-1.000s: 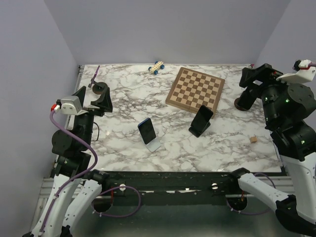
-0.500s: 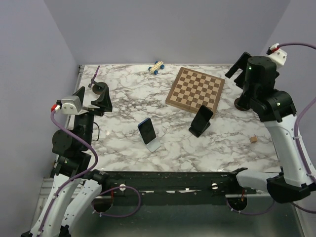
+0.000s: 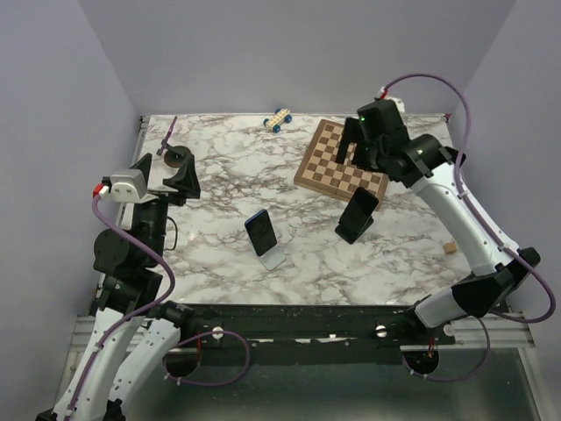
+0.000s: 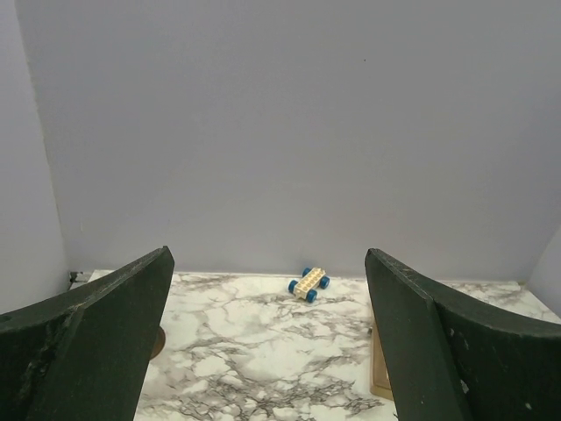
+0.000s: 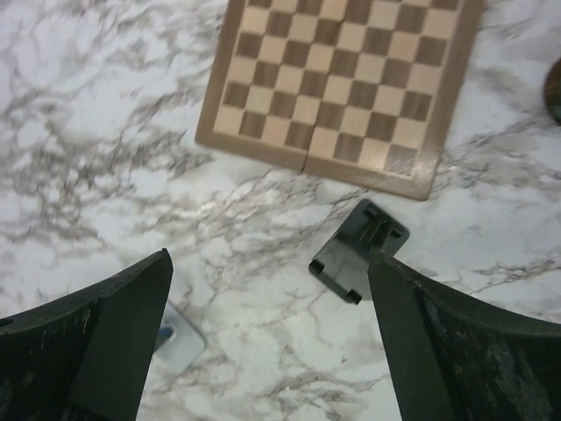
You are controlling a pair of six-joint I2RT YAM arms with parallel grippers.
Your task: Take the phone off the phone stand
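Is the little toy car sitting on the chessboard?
No, the toy car stands on the bare marble tabletop, left of the chessboard and apart from it.

I get soft, even light from above; the marble table (image 3: pixel 219 175) reads bright without glare. Shadows are faint and short. My right wrist view looks slightly soft, its claw fingers (image 5: pixel 96 351) darkest.
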